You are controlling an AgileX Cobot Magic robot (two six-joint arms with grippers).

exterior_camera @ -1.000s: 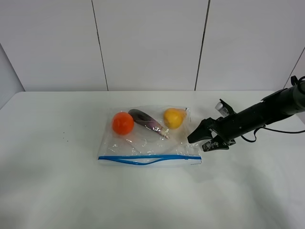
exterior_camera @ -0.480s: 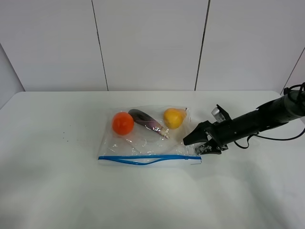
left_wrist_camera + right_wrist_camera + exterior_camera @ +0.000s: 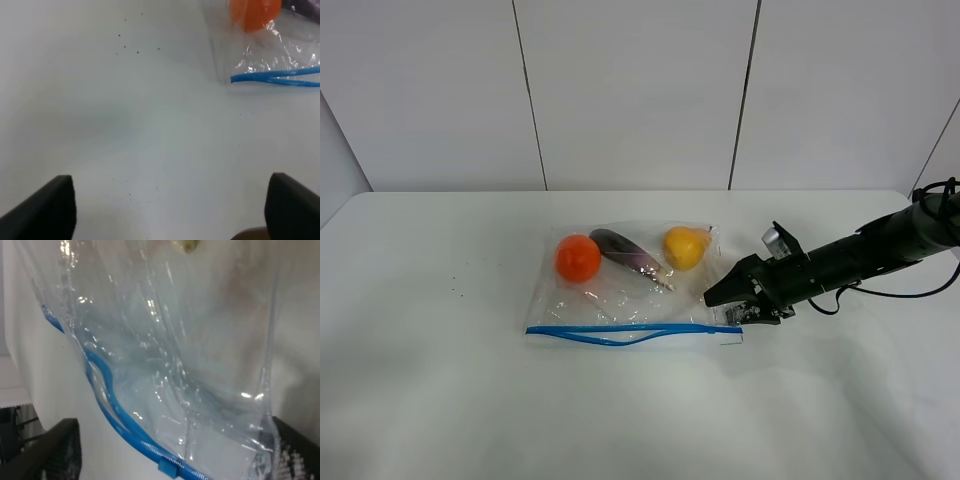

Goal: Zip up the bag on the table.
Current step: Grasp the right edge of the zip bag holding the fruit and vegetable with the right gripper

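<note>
The clear bag (image 3: 630, 295) lies on the white table (image 3: 440, 400), holding an orange (image 3: 577, 258), a purple eggplant (image 3: 630, 255) and a yellow pear (image 3: 685, 247). Its blue zip strip (image 3: 620, 333) runs along the near edge, and the two tracks part in the middle. My right gripper (image 3: 730, 305) is open at the bag's right end, low over the table. In the right wrist view the bag's plastic (image 3: 165, 365) and zip strip (image 3: 115, 405) lie between the spread fingers (image 3: 50, 450). My left gripper (image 3: 170, 207) is open and empty.
A white panelled wall (image 3: 640, 90) stands behind the table. The right arm (image 3: 860, 250) and its cable stretch in from the right edge. Bare tabletop (image 3: 125, 125) lies under the left gripper, which the exterior high view does not show.
My right gripper has moved left and down, from a little off the bag's right end to right against it. The bag and fruit have not moved.
</note>
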